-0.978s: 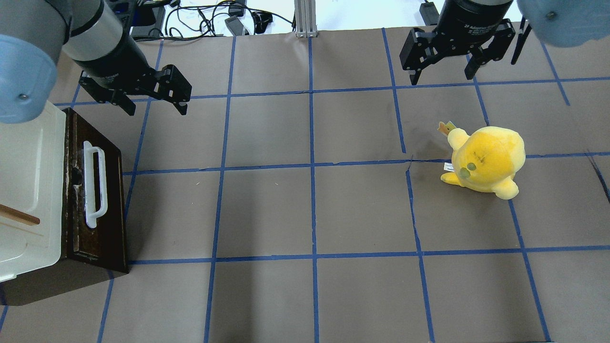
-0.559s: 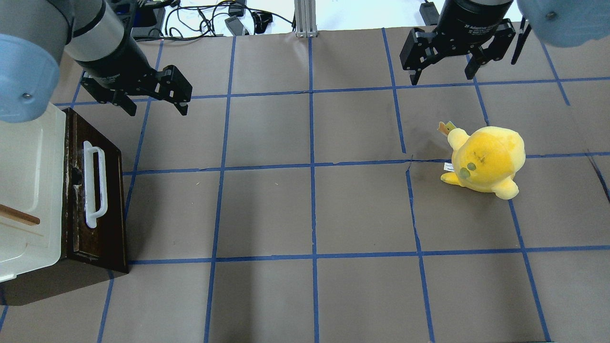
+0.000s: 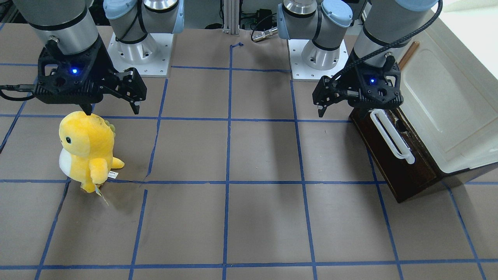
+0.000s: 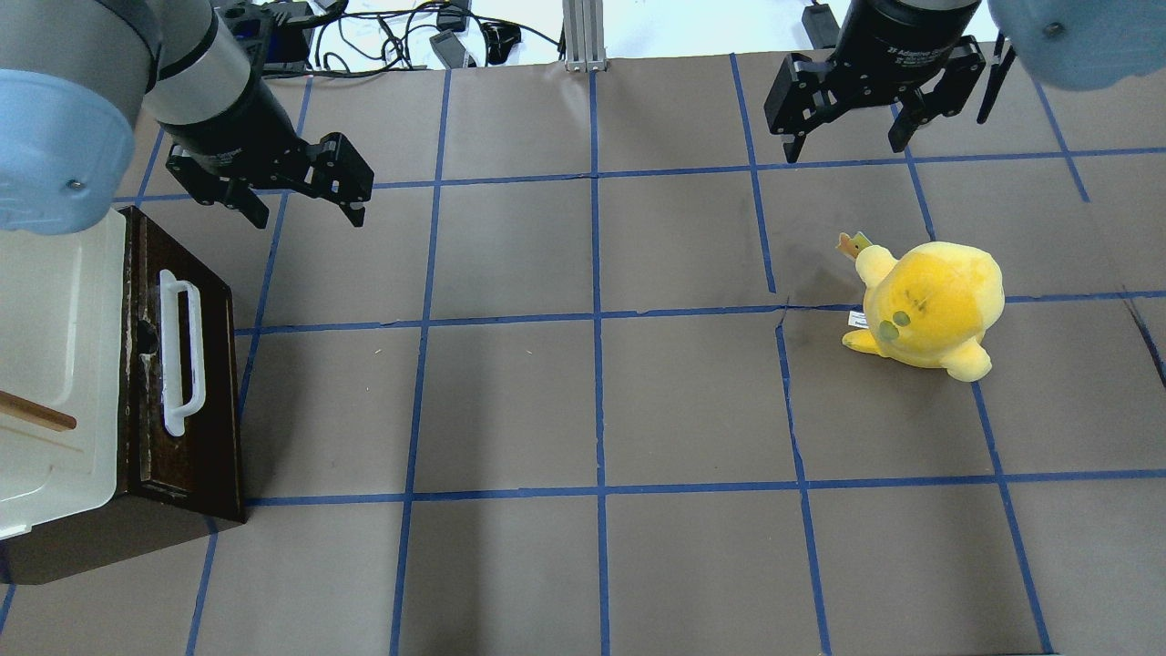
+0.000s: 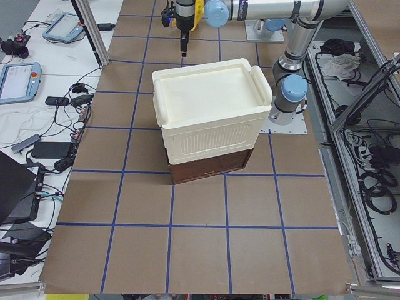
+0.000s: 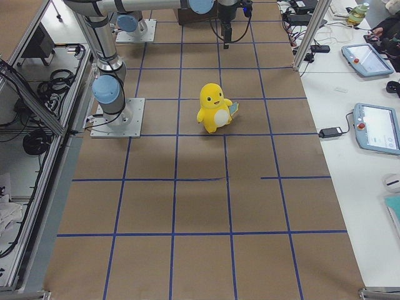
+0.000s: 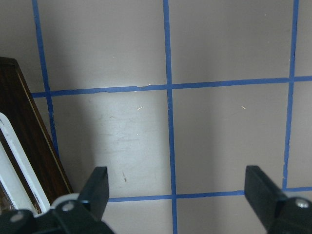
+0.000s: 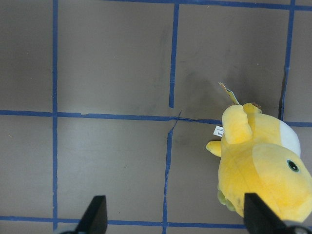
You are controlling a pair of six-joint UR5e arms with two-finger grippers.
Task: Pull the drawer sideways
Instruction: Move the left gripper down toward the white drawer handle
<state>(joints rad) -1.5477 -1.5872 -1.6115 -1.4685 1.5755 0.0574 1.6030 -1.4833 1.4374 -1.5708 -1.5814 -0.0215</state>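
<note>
The drawer (image 4: 187,364) has a dark brown front and a long white bar handle (image 4: 179,351), and sits under the cream-white cabinet (image 4: 55,364) at the table's left edge. None of its inside shows. It also shows in the front-facing view (image 3: 393,163) and at the left edge of the left wrist view (image 7: 24,131). My left gripper (image 4: 308,214) is open and empty, hovering just beyond the drawer's far end, near the handle's far end (image 3: 375,114). My right gripper (image 4: 843,146) is open and empty at the far right.
A yellow plush toy (image 4: 929,305) stands on the right half of the table, near the right gripper (image 3: 113,111). A wooden handle is on the cabinet's white front. Blue tape lines grid the brown table (image 4: 592,410).
My left gripper has moved down slightly. The drawer, plush toy and right arm have not moved.
</note>
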